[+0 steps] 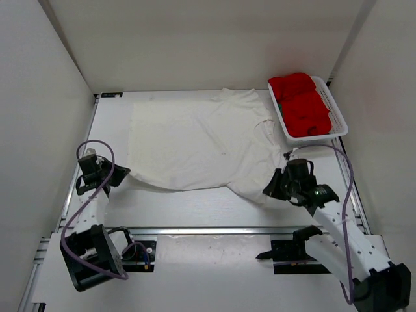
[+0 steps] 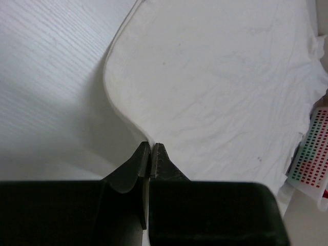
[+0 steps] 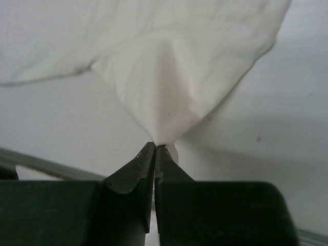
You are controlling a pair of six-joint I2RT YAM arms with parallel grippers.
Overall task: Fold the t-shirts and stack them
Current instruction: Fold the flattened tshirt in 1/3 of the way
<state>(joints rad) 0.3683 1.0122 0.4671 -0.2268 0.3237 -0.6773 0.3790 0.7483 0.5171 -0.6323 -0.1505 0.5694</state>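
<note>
**Cream shirt spread flat, pinched at two near corners**

The cream-white t-shirt lies opened out across the middle of the table. Its long axis runs left to right, with the straight hem toward the left and the neck and sleeves toward the right. The far sleeve reaches toward the back wall, and the near sleeve trails toward the arms.

The left gripper sits at the near-left hem corner with its jaws pressed together on the cloth edge, which curves away from the fingertips in the left wrist view. The right gripper is clamped on the near sleeve, and the fabric tents up from its tips into a peaked fold.

Beyond the neck, at the far right corner, stands a white mesh basket with the red t-shirt bundled inside it.
</note>
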